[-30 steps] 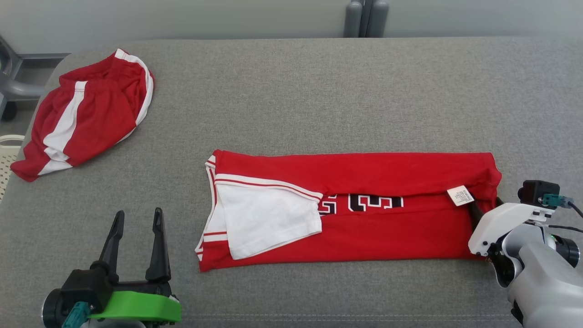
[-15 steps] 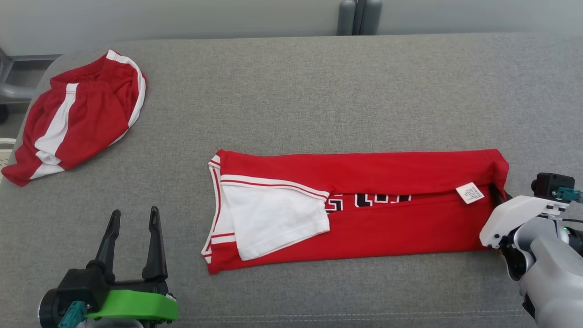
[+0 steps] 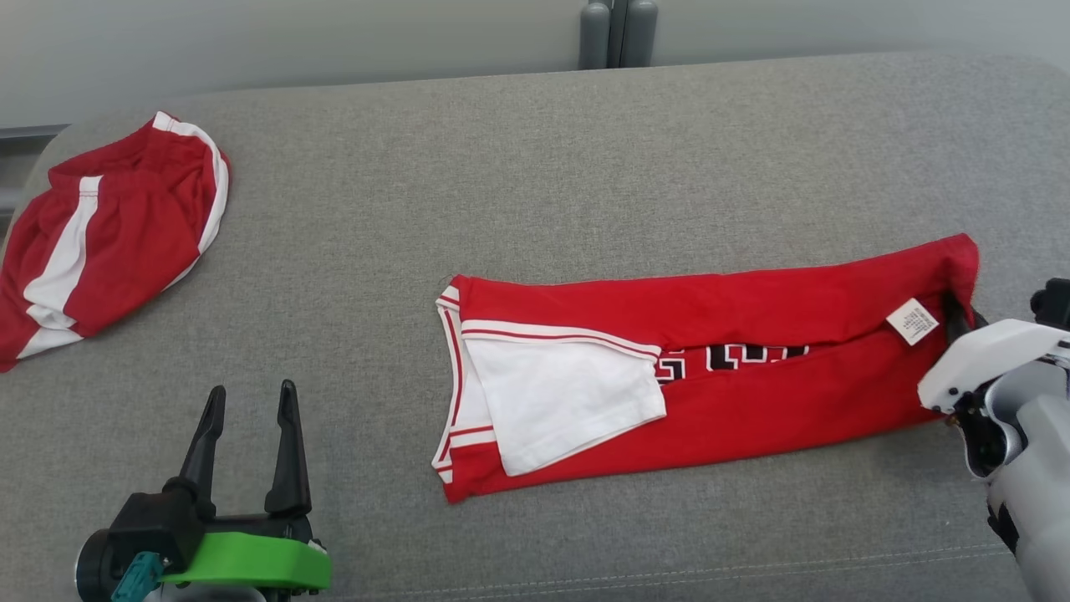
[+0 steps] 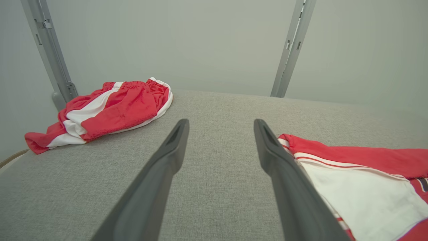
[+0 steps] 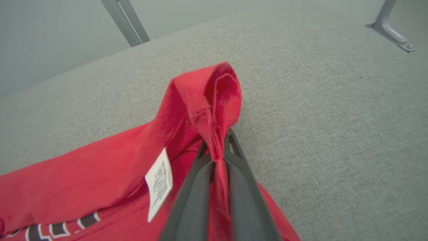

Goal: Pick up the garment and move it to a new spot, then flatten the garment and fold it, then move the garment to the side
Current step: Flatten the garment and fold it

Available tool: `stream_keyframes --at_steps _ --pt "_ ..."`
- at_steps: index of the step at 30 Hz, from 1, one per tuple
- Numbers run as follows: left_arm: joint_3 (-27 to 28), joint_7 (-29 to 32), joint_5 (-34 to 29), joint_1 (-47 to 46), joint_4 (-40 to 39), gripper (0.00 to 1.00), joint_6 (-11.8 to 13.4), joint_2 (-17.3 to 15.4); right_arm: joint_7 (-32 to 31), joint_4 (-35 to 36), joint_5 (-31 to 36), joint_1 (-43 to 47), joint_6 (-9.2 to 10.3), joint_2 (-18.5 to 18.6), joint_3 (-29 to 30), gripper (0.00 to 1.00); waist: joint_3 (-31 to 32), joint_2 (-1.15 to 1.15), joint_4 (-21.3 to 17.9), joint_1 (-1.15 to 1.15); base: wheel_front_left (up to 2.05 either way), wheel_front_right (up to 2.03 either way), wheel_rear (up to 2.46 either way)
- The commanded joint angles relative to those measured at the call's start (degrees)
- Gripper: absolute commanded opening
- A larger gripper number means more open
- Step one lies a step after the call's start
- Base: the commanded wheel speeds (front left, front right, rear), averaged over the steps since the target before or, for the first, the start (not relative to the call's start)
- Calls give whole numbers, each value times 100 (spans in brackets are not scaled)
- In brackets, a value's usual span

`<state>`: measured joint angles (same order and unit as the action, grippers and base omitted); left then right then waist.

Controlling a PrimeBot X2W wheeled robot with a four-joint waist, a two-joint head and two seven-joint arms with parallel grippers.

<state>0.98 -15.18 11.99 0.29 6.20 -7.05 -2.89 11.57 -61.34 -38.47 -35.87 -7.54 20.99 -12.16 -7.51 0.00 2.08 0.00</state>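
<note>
The garment (image 3: 752, 401) is a red jersey with white trim and black lettering, folded into a long strip on the grey table (image 3: 585, 167). It lies slanted, with its right end higher in the head view. My right gripper (image 5: 216, 142) is shut on the hem at that right end, which bunches up above the fingers, beside a white label (image 5: 159, 182). In the head view that gripper (image 3: 960, 316) sits at the jersey's right edge, its fingers mostly hidden by cloth. My left gripper (image 3: 251, 401) stands open and holds nothing at the lower left, left of the jersey's white sleeve (image 4: 361, 194).
Red shorts with white stripes (image 3: 100, 234) lie bunched at the table's far left corner. Grey upright posts (image 3: 617, 33) stand behind the far edge. Bare grey surface stretches behind the jersey and to the right of it.
The head camera has shifted. Beyond that, my right gripper has pulled the jersey's right end rightward and away, dragging the whole strip right so it now lies slanted. The left gripper has stayed put.
</note>
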Motion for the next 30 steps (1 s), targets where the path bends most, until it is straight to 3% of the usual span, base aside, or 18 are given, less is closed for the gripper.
stream_keyframes --at_steps 1,16,23,30 --pt "-6 2 50 -59 16 100 3 -2 -56 136 -135 1 9 -53 -33 0 17 0 -32 0 0 0 0" --pt "-113 3 97 -80 48 100 14 -3 -1045 3283 -2280 1134 5 -81 -752 0 108 0 88 0 0 0 0" --pt "-121 3 95 0 70 100 30 -3 -1267 4189 -2693 1485 5 -214 -981 0 208 0 252 0 0 0 0" --pt "-209 3 116 -65 109 100 28 -3 -1402 4628 -2820 1450 5 -480 -1174 0 243 0 423 0 0 0 0"
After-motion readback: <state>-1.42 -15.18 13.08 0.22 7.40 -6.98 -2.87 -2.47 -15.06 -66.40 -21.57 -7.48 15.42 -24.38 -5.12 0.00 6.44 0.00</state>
